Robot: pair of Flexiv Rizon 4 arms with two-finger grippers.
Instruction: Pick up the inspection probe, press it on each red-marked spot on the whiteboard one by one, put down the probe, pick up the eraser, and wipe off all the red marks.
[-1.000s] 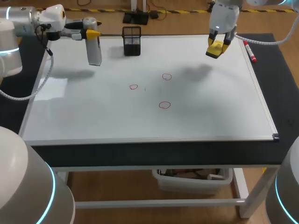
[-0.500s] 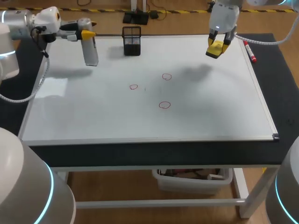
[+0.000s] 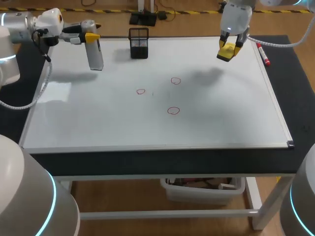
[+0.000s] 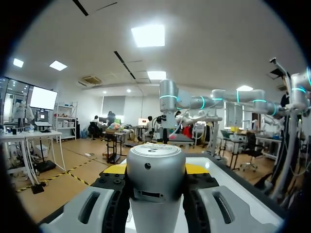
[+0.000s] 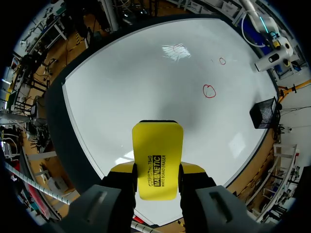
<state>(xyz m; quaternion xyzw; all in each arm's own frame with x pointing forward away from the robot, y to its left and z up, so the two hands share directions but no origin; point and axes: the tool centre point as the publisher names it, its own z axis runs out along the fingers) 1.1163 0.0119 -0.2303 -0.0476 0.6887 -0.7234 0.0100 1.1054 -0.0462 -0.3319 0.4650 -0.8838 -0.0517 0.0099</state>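
On my whiteboard (image 3: 221, 123) the three marks (image 3: 173, 110) sit close together near the middle: one to the left, one farther back and to the right, one nearest me. A mesh holder (image 3: 139, 43) stands at the far edge, left of centre, and a marker (image 3: 263, 55) lies along the board's right edge toward the back. My left gripper (image 3: 91, 36) holds the probe (image 3: 95, 54) over the far-left corner, left of the holder. My right gripper (image 3: 227, 51) holds the eraser (image 5: 158, 145) above the far-right part, between holder and marker.

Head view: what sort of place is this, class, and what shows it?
Probably a robotics lab workbench: a whiteboard lies flat bearing red marks, while the left gripper holds an inspection probe and the right gripper an eraser.
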